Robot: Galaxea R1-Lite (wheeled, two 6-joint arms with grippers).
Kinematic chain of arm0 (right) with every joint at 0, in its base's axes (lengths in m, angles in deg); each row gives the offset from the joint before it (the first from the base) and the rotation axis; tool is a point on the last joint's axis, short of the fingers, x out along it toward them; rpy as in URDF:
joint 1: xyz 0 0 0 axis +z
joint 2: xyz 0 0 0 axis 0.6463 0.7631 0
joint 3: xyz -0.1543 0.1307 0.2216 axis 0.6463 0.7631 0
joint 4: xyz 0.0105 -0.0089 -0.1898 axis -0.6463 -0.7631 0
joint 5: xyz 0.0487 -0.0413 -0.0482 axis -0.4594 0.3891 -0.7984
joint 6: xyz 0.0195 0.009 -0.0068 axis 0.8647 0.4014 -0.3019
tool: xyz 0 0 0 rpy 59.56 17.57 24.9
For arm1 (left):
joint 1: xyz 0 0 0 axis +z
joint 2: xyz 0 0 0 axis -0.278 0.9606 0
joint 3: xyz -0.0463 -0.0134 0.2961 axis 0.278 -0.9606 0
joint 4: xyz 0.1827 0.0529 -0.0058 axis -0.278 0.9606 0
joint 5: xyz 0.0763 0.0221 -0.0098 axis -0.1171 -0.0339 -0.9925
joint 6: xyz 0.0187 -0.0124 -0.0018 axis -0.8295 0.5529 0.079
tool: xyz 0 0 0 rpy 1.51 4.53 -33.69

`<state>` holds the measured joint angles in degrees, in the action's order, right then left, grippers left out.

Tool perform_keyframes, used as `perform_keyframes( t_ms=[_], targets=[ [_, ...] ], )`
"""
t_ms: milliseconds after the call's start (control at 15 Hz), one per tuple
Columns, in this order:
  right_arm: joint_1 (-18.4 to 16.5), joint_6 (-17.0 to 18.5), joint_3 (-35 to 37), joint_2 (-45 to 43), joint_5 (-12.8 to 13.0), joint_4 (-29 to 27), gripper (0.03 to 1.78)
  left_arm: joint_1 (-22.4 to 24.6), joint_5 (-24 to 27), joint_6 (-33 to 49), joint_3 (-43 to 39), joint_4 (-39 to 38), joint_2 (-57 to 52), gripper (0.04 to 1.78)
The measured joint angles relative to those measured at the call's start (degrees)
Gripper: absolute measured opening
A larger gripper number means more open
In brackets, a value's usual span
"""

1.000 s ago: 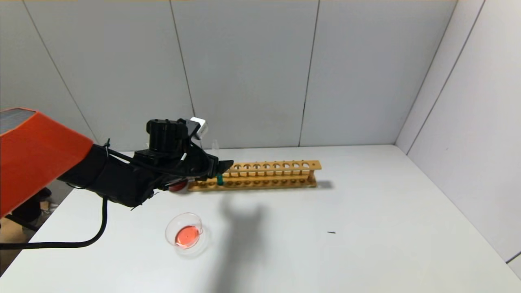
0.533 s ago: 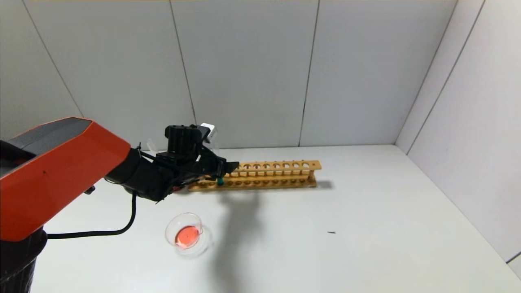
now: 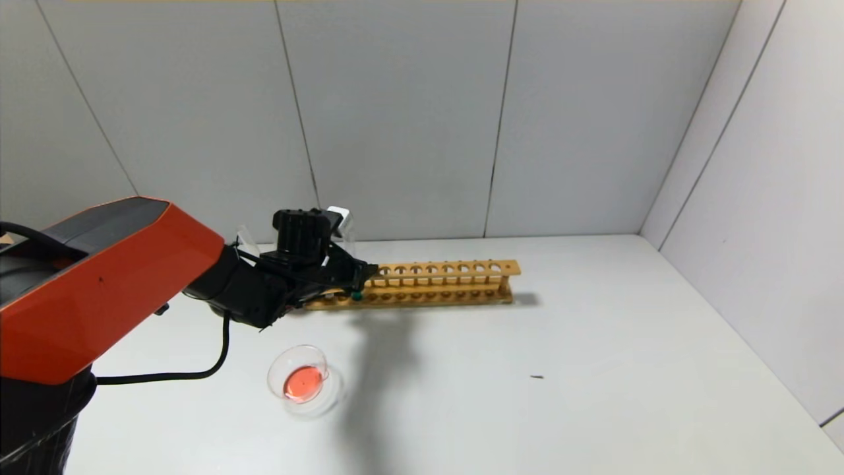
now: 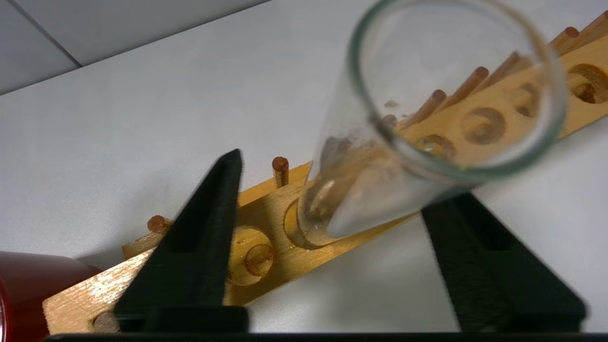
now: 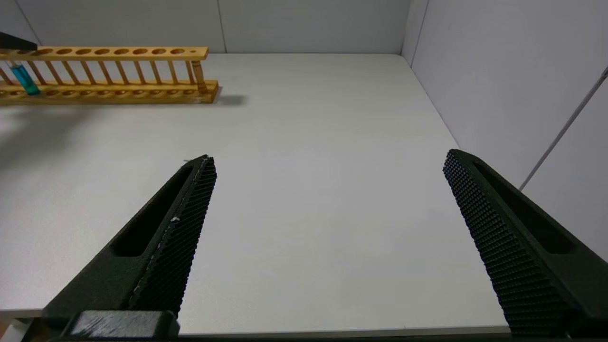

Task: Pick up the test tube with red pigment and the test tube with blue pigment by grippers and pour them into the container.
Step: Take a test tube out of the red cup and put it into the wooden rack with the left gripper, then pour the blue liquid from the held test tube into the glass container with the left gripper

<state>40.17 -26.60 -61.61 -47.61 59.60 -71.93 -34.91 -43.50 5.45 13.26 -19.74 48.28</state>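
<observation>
My long wooden rack [image 3: 422, 285] stands on the white table [image 3: 527, 369]. My left gripper [image 4: 332, 190], fingers spread, straddles a clear glass tube [image 4: 380, 156] seated in a rack hole. The tube [image 5: 21, 78] has teal liquid in its bottom. My right gripper [image 5: 327, 166] hangs open, well apart.

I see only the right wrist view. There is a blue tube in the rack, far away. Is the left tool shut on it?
Observer: No. The left tool is open, one finger on each side of the blue tube, which stands in the rack.
Operator: The right tool is open and idle. Is the dish empty?
Observer: No, the dish holds red liquid.
</observation>
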Motion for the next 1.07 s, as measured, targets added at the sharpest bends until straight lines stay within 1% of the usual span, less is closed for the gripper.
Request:
perform_keyframes(
  t_ms=[200, 267, 333, 933, 1067],
  targets=[
    [0.0, 0.0, 0.0, 0.0, 0.0, 0.0, 1.75, 0.05, -0.09, 0.0, 0.0, -0.06, -0.04, 0.57],
    [0.0, 0.0, 0.0, 0.0, -0.02, 0.0, 1.75, 0.05, -0.09, -0.02, 0.04, -0.05, -0.11, 0.43],
    [0.0, 0.0, 0.0, 0.0, -0.02, 0.0, 1.75, 0.07, -0.23, 0.0, 0.15, -0.02, -0.26, 0.34],
    [0.0, 0.0, 0.0, 0.0, 0.0, 0.02, 1.75, 0.0, -1.99, -0.63, 1.99, 0.96, -3.63, 0.33],
    [0.0, 0.0, 0.0, 0.0, -0.02, 0.0, 1.75, -0.04, -2.07, -0.83, 3.1, 2.65, -5.38, 0.33]
  ],
)
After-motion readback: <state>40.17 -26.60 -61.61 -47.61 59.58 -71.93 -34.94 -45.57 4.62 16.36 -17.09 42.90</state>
